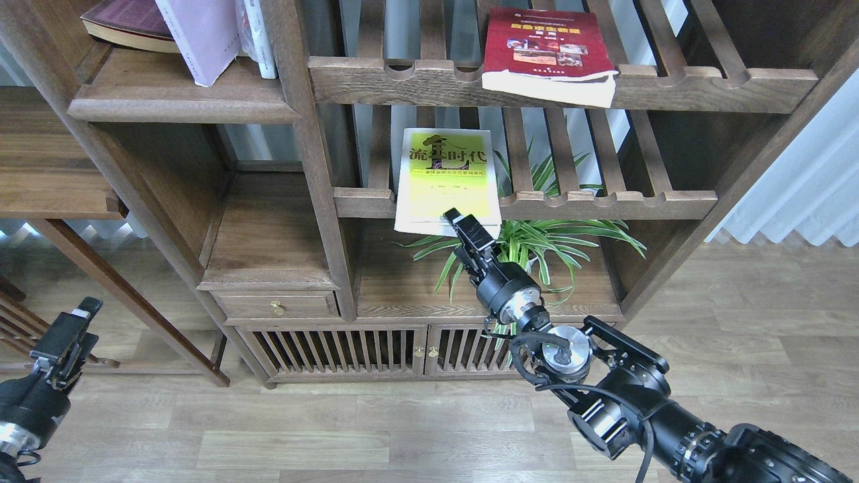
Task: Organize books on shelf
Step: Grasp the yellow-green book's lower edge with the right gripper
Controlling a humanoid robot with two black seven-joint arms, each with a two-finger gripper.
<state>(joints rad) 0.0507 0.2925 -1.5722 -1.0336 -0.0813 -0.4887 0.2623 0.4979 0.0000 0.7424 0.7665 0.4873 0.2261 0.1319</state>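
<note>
One yellow-green paperback overhangs the slatted wooden rack; right gripper, fingers parted, empty, meets its lower edge. Best seat both fingers deep before closing.

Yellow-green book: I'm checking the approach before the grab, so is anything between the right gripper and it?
Nothing visible stands between them. The right gripper is already at the overhanging front edge of the yellow-green book on the slatted rack. The plant sits below and to the right, beside the wrist, not in the path.
</note>
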